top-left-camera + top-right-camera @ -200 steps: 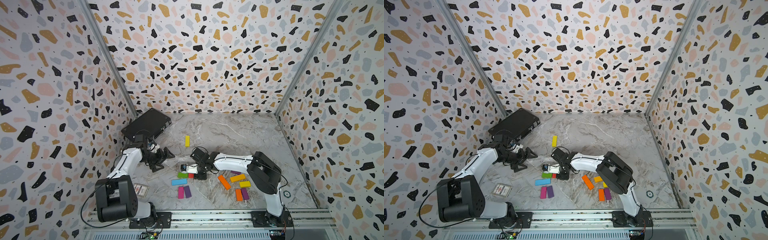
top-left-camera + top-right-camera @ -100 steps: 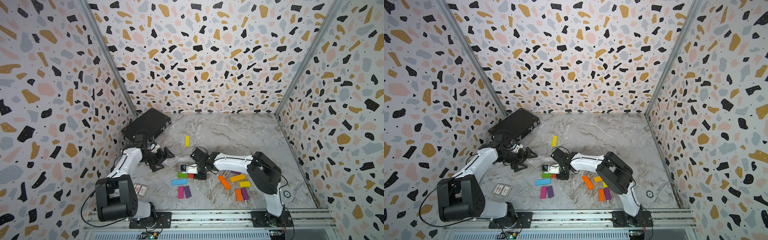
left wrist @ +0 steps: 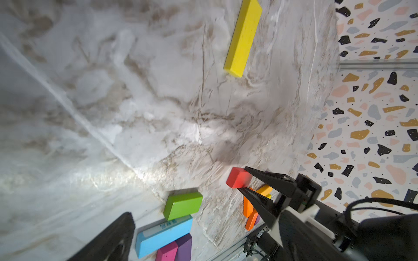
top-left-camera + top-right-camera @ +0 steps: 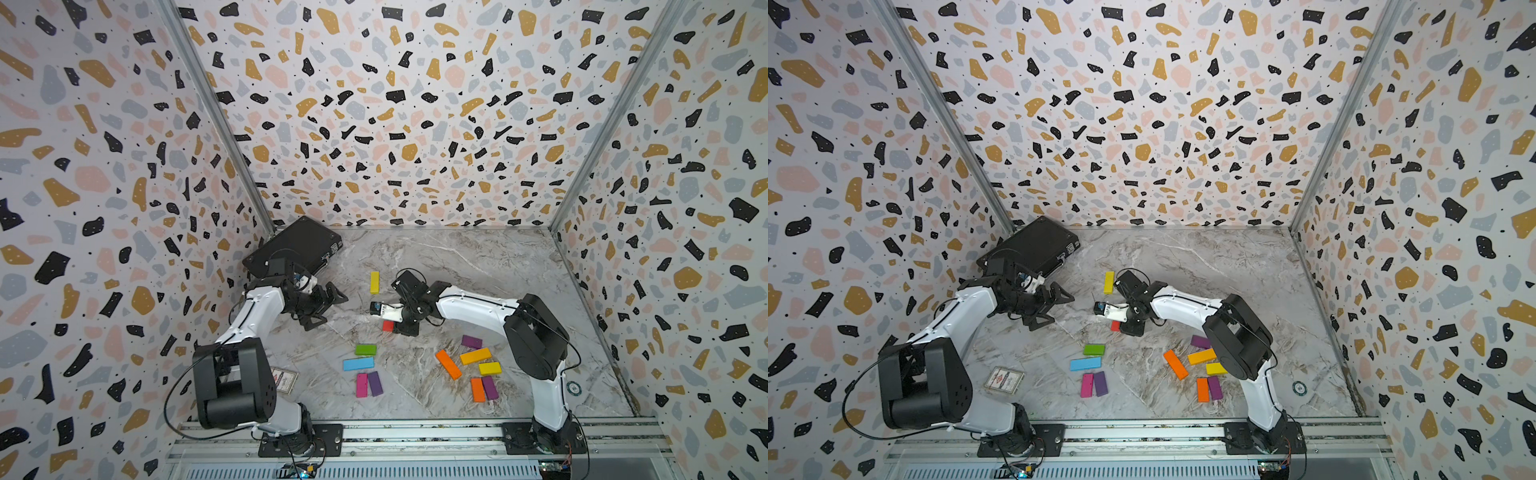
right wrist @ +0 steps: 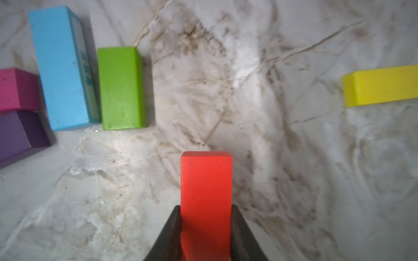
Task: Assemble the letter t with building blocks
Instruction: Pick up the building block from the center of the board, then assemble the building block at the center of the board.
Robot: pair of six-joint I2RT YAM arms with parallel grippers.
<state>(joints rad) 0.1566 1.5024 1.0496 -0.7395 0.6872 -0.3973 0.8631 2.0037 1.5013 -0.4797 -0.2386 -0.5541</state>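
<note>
Right wrist view: red block (image 5: 206,176) clamped inside right claw (image 5: 206,210).

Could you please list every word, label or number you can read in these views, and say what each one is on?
No text here can be read with certainty.
blue block: blue print on its pale side face, too blurred to read.
card: red-and-dark design, too small to read.
black case: pale label at its edge, too small to read.
round token: markings too small to read.
</note>
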